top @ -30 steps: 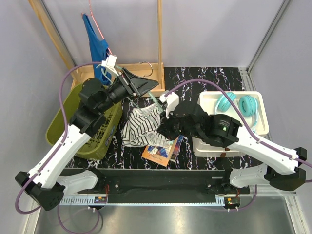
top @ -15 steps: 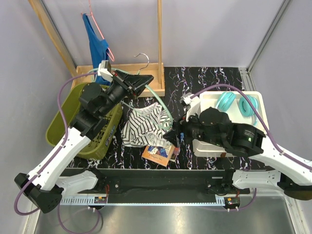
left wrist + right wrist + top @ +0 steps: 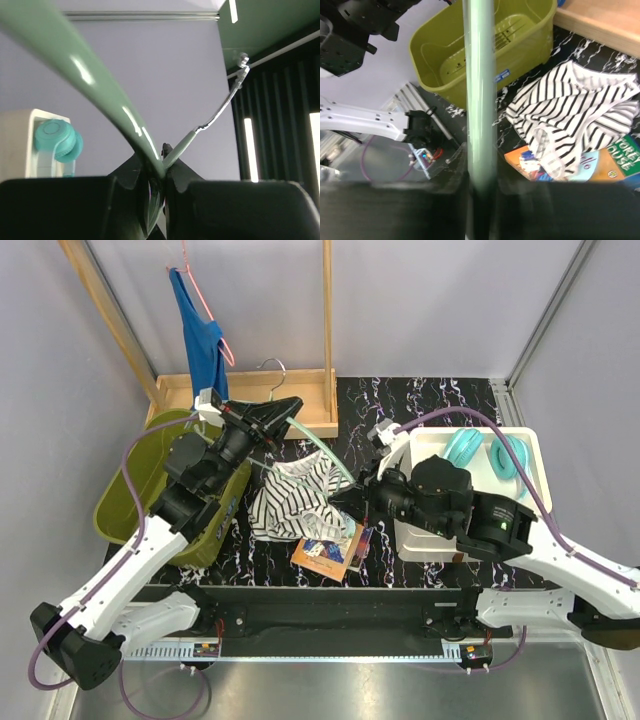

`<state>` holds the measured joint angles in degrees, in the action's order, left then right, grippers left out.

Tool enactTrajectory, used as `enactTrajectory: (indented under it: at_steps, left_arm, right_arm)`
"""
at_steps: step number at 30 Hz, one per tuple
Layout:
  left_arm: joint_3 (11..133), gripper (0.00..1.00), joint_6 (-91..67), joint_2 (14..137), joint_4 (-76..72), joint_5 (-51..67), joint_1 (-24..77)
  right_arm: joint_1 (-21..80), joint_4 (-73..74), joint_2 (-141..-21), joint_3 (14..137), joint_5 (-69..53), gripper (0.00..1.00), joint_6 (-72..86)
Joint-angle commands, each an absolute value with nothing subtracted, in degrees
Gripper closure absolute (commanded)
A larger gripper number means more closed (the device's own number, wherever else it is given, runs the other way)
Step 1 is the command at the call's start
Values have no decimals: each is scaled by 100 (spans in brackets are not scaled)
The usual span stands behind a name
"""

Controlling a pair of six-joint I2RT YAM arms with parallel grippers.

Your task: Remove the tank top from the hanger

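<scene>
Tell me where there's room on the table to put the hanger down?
The black table is bare at the back, between the wooden frame and the white tray. The middle is crowded with the striped tank top and the book.

Left pincer (image 3: 286, 409) raised, clamped shut; right pincer (image 3: 347, 504) also raised, clamped shut

The left gripper (image 3: 268, 418), clamped on the neck of the hanger (image 3: 320, 452), now sits further left than a second ago. The metal hook (image 3: 272, 365) swings left with it, from beside the right post of the wooden frame (image 3: 310, 410) toward its middle. The right gripper (image 3: 352, 498), drawn back rightward half a second ago, is again at the right edge of the tank top (image 3: 293, 495), closed on the hanger's green arm.
</scene>
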<state>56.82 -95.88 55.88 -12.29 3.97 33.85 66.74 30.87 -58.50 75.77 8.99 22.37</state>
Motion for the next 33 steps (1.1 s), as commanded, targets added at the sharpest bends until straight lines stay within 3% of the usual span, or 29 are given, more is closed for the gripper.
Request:
enactTrajectory:
  at_steps: [1, 3, 4, 8, 16, 21, 26, 33]
  left_arm:
    - [5512, 97, -9914, 5484, -2373, 465, 3393]
    - [5432, 78, -9905, 5441, -2592, 658, 3340]
    - [5336, 47, -9923, 5423, -2688, 781, 3288]
    - [5343, 22, -9809, 5318, -2630, 2166, 2526]
    - [5833, 17, -8407, 4729, -865, 3663, 1416]
    - [7161, 18, -6235, 4781, 2131, 4061, 976]
    - [8243, 20, -4668, 4878, 3908, 3684, 967]
    - [8587, 21, -4245, 4685, 4333, 3595, 967]
  right_arm:
    - [6680, 2628, -6099, 7980, 1089, 100, 2163]
    - [6688, 2645, -6152, 8085, 1377, 100, 2083]
    - [6688, 2672, -6144, 8103, 1580, 100, 2074]
    - [6680, 2873, -6152, 8305, 2670, 100, 1960]
    - [6662, 3656, -7196, 9754, 3945, 100, 846]
    - [6294, 3665, -7997, 10930, 4087, 100, 27]
    - [5495, 3586, -9112, 12083, 3473, 100, -483]
    - [4800, 3884, -11071, 14945, 2253, 100, -274]
